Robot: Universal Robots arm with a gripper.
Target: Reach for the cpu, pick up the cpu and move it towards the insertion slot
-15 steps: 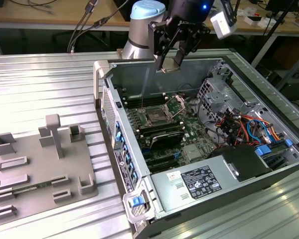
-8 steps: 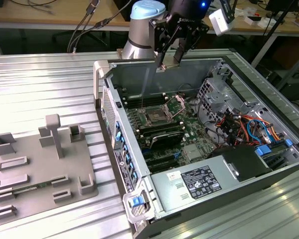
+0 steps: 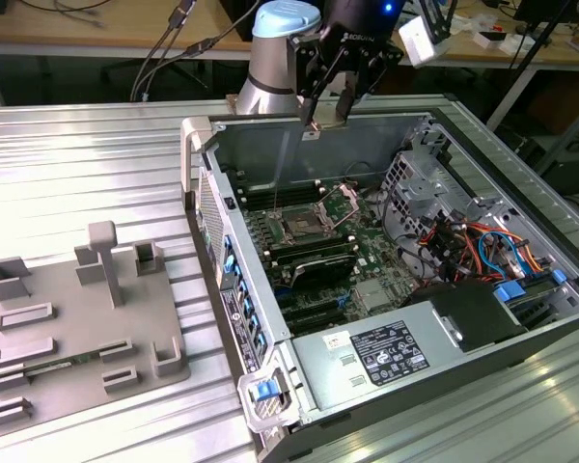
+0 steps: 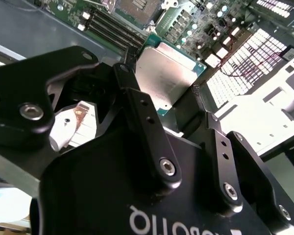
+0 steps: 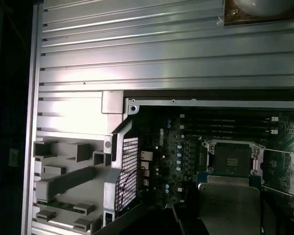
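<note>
My gripper (image 3: 330, 111) hangs over the back wall of the open computer case and is shut on the cpu (image 4: 164, 73), a thin square chip with a silvery metal top. In the second wrist view the black fingers (image 4: 137, 105) clamp the chip from two sides. The insertion slot (image 3: 304, 229) lies below and in front of the gripper on the motherboard, with a shiny frame and a dark centre. In the first wrist view the cpu (image 5: 229, 203) floats just short of the insertion slot (image 5: 231, 159).
The case walls (image 3: 222, 241) surround the motherboard. Long memory slots (image 3: 314, 260), a power supply (image 3: 386, 352) and coloured cables (image 3: 482, 251) lie inside. A grey plastic tray (image 3: 77, 318) with recesses and posts sits on the ribbed metal table at the exterior view's left.
</note>
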